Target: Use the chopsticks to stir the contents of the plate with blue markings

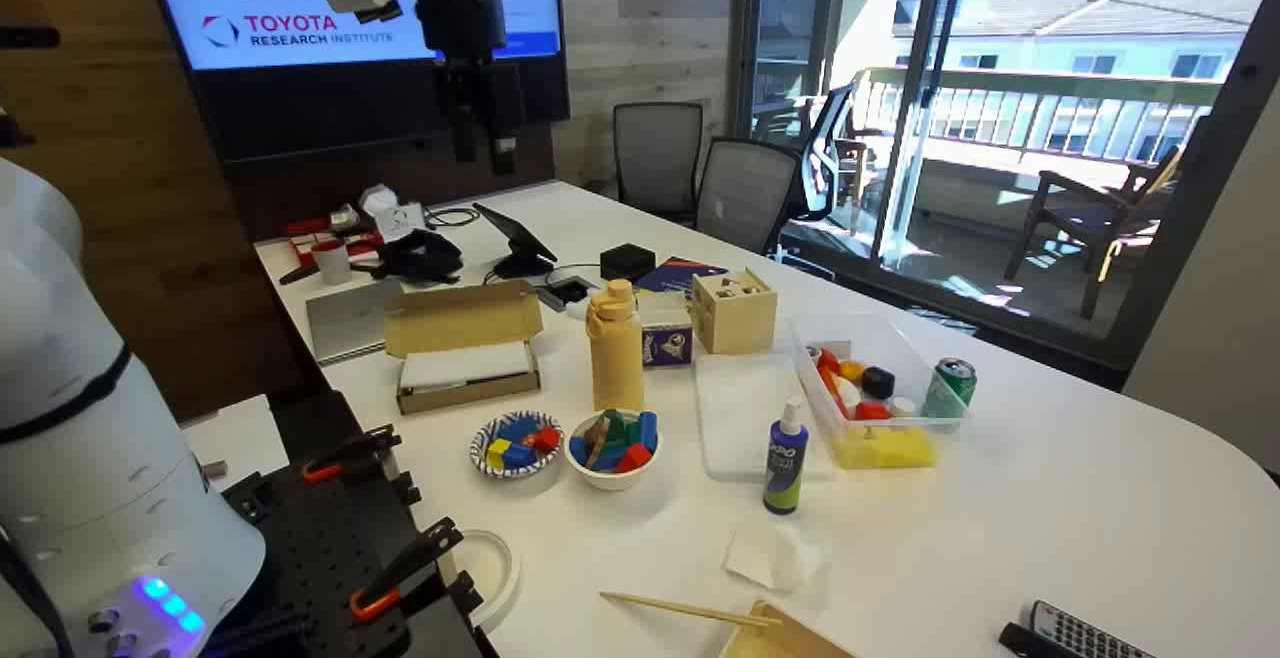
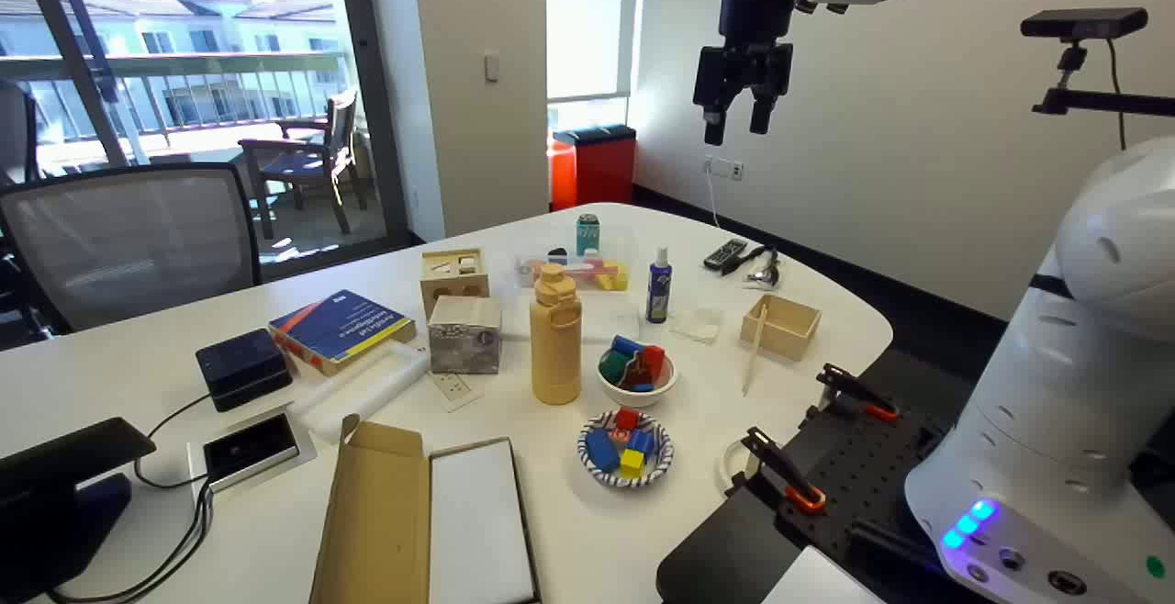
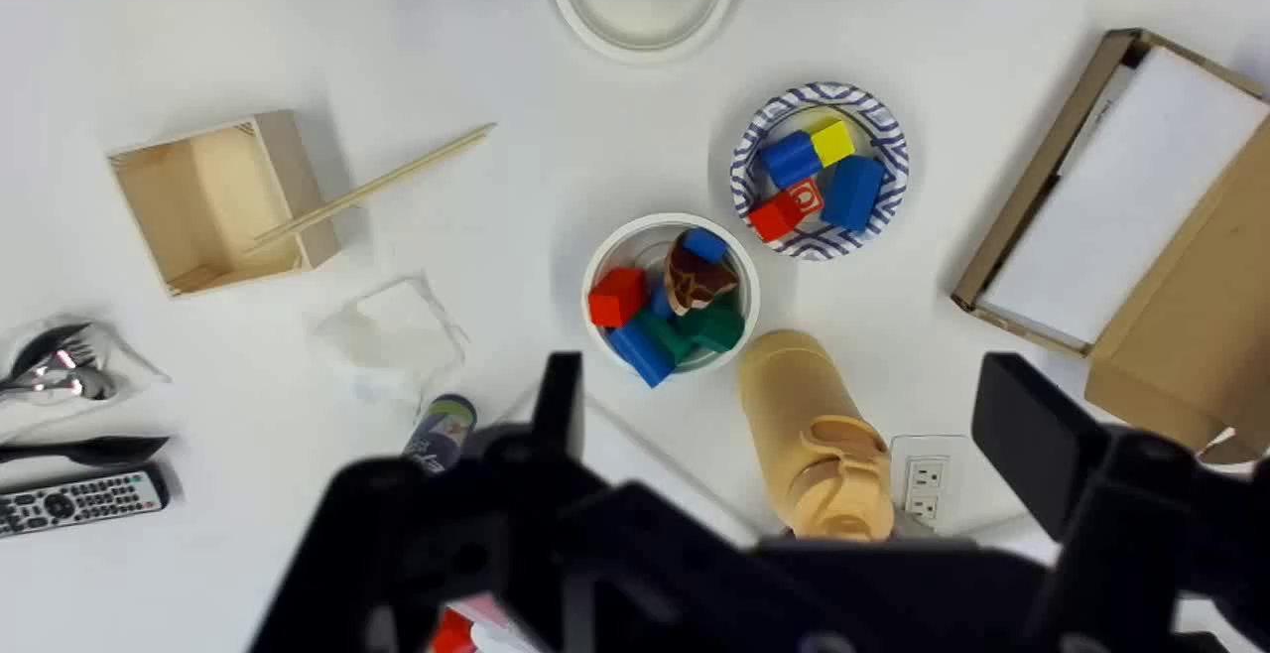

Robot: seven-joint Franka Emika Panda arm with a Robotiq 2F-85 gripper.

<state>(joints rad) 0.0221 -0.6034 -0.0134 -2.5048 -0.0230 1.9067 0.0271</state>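
The chopsticks are pale thin sticks lying together. One end rests over the rim of a small wooden box and the other reaches the table; they also show in both exterior views. The plate with blue markings is a small bowl with a blue zigzag rim, holding blue, red and yellow blocks. It also shows in both exterior views. My gripper is open and empty, high above the table in both exterior views, apart from everything.
A white bowl of blocks sits beside the patterned plate. A tall yellow bottle stands close by. The wooden box, a spray bottle, an open cardboard box and a plastic bin are also on the table.
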